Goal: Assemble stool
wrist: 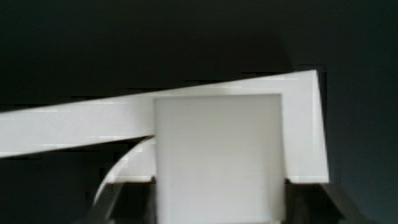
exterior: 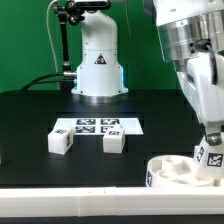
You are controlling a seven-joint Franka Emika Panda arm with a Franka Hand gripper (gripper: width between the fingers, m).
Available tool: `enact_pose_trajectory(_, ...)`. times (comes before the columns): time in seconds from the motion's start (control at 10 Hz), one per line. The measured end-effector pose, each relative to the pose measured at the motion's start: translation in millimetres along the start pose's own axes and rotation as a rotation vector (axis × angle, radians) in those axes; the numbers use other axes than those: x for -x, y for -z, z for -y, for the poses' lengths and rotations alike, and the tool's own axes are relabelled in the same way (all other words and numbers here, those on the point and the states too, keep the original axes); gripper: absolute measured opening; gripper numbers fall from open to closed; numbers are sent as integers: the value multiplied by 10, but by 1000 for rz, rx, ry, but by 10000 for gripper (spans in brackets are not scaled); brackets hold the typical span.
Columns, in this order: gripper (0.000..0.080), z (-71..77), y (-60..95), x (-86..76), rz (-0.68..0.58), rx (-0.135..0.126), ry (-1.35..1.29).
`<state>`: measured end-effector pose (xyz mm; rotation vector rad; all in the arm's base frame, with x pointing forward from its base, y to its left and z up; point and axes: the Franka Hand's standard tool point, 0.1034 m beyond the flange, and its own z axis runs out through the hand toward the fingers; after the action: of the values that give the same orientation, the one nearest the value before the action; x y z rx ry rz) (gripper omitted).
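Black table carrying loose stool parts.
The seat disc rests right below the claw; one leg, another leg and the marker board just beside them lie well apart from it, toward the exterior view's left.

Table free at exterior view's left. First leg and second leg stand before marker board, gap between. Seat disc and held leg crowd right corner.

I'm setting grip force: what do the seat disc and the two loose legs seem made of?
Seat disc: likely hard white plastic, matte; crisp moulded rim and recesses. Loose legs: same matte white, sharp-edged blocks, probably plastic too; black-and-white tags look printed or stuck on.
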<state>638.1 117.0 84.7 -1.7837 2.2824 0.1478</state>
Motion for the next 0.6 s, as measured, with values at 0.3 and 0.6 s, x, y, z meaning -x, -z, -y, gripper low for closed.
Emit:
enact_pose_trajectory(0.3, 336, -12, -5, 55, 15, -3, -234)
enact_pose_trajectory(0.6, 341, -11, -8, 55, 37, 2, -283)
